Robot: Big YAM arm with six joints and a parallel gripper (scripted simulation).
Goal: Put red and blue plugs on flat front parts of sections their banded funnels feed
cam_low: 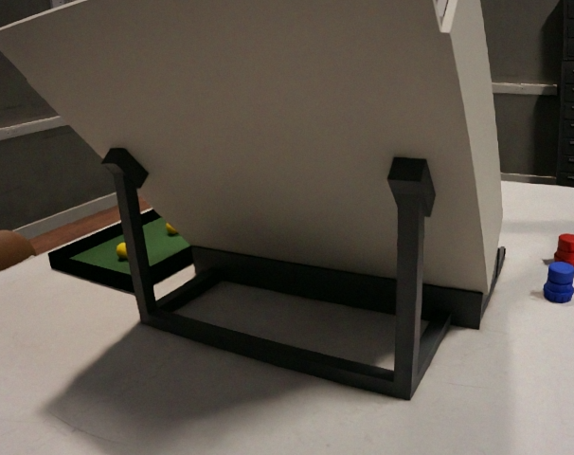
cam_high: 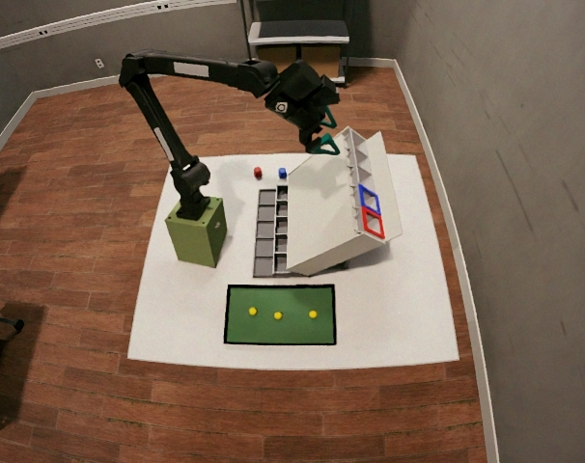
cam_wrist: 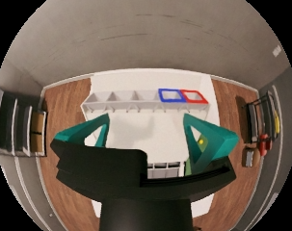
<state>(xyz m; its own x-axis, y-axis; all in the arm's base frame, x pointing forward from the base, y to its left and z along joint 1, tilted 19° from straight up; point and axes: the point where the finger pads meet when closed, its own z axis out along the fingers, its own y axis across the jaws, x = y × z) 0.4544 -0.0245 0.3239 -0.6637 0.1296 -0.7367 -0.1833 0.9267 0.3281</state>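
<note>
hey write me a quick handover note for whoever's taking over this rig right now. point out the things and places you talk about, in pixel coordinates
Gripper [cam_high: 331, 130] [cam_wrist: 146, 116]: open, holding nothing, over the upper part of the cover [cam_high: 322, 199] [cam_wrist: 146, 137].
Red plug [cam_high: 257, 172] [cam_low: 567, 250] and blue plug [cam_high: 282, 173] [cam_low: 559, 282]: standing on the table, beside the sections.
Marbles: three, in the green tray [cam_high: 280, 341] [cam_low: 94, 276].
Done: neither plug placed.
Left: find which sections the red-banded and blue-banded funnels empty into, likely by dropping marbles, then place each plug on its flat front part.
</note>
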